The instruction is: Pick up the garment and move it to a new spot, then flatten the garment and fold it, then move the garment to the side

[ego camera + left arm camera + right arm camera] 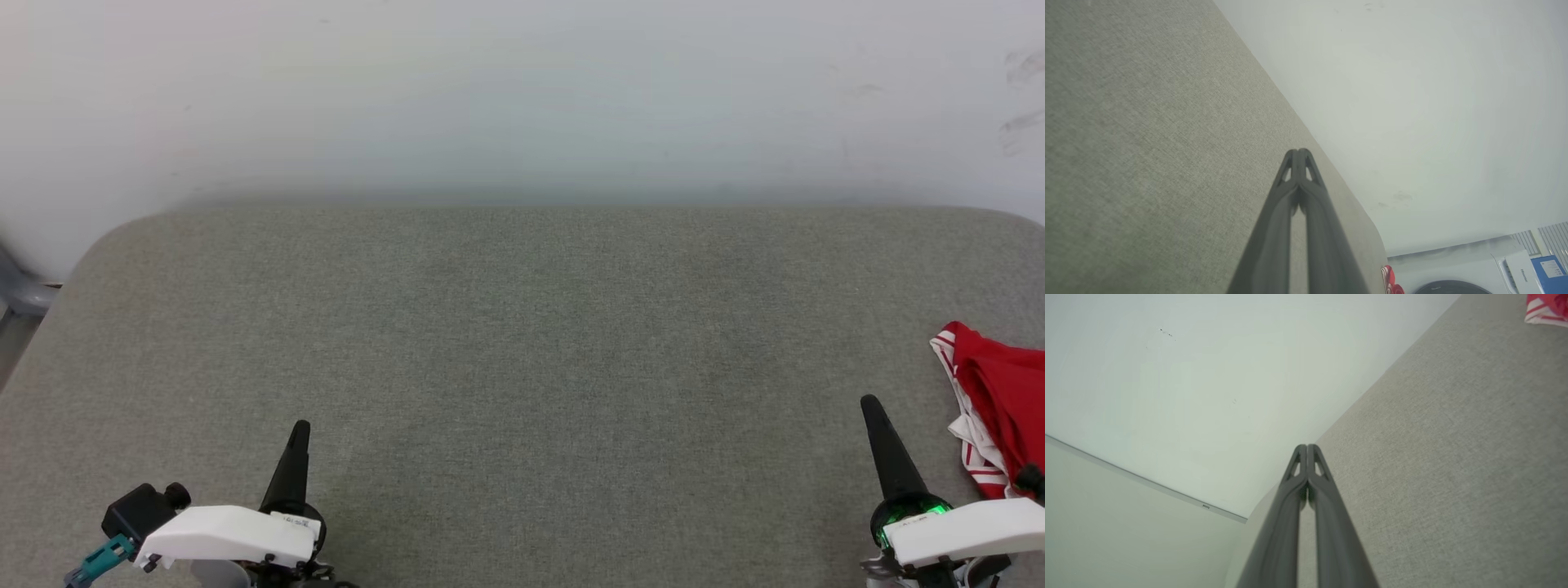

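Note:
The garment [1000,408] lies bunched at the right edge of the grey table [522,343], red with white striped trim, partly cut off by the head view's border. A sliver of the garment [1390,281] shows at the table's far corner in the left wrist view, and a corner of the garment [1546,308] sits at the top right of the right wrist view. My right gripper [870,403] is shut and empty, just left of the garment and apart from it. My left gripper [301,426] is shut and empty at the lower left, far from the garment.
A white wall [522,98] rises behind the table's far edge. Rounded table corners show at the far left and far right. A white appliance and a blue box [1549,267] stand beyond the table in the left wrist view.

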`<state>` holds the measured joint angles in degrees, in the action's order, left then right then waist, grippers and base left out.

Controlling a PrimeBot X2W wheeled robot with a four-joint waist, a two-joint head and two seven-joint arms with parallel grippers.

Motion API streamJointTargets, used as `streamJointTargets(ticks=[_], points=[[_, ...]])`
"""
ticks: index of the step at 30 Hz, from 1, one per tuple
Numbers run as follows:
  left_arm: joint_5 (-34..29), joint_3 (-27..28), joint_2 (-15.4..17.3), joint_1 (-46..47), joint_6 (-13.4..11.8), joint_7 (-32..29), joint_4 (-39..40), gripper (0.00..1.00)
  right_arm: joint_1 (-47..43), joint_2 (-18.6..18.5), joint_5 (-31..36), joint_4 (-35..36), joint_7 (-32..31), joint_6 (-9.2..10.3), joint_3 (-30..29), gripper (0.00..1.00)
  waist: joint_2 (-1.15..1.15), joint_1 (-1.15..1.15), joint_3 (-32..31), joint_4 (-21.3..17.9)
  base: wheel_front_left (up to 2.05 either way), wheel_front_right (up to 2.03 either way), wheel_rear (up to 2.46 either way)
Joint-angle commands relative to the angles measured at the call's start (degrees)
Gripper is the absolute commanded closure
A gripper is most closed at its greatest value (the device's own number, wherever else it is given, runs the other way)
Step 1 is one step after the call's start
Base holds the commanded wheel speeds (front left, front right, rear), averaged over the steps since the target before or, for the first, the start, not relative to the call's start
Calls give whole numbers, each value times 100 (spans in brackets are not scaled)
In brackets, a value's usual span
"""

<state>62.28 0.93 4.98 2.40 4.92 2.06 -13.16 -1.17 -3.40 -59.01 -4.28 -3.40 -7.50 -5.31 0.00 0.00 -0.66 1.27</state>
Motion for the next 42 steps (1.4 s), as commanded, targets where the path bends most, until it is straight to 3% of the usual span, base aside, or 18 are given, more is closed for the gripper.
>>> streamJointTargets(ticks=[1, 42], points=[[141, 57, 3, 145, 37, -48, 33, 100, 164, -47, -178, -5, -14, 0, -2, 100, 0, 0, 2, -2, 0, 0, 0], [2118, 418, -144, 337, 202, -618, -54, 100, 588, -28, -2405, -676, -172, 1, -26, 100, 0, 0, 53, -80, 0, 0, 0]])
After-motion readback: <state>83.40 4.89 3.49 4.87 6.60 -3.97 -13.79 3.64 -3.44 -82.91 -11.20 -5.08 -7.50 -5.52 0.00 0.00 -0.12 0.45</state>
